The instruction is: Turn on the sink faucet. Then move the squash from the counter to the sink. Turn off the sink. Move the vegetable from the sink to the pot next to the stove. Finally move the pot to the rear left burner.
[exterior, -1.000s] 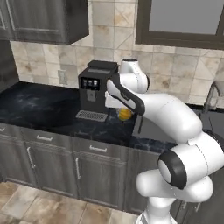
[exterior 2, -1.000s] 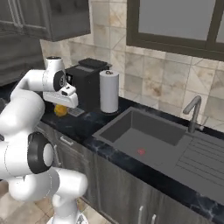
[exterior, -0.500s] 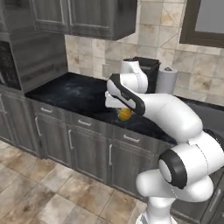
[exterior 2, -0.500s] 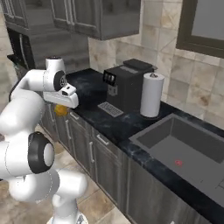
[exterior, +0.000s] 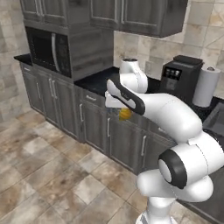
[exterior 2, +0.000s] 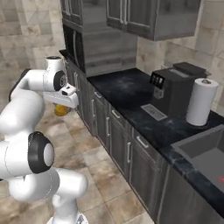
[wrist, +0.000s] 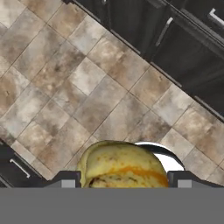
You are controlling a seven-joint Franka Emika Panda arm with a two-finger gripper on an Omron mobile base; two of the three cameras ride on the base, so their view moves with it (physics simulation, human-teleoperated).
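My gripper (exterior: 124,111) is shut on the yellow squash (exterior: 126,114), holding it in the air in front of the lower cabinets, off the black marble counter (exterior: 98,81). From the right side the gripper (exterior 2: 64,106) and squash (exterior 2: 61,110) hang over the tiled floor. In the hand view the mottled squash (wrist: 122,164) sits between the two dark fingertips (wrist: 65,180), with floor tiles beneath. A corner of the dark sink (exterior 2: 202,151) lies far right, past the counter (exterior 2: 127,92). The sink faucet, pot and stove are out of view.
A black coffee machine (exterior 2: 173,89) and a paper towel roll (exterior 2: 201,103) stand on the counter before the sink. A built-in microwave (exterior: 48,46) sits in the tall unit at the counter's left end. Dark cabinet fronts (exterior: 127,140) line the tiled floor (exterior: 52,170).
The whole picture has shifted: the base has turned left, so the sink and coffee machine slid right and the microwave came in. The squash stays in the gripper.
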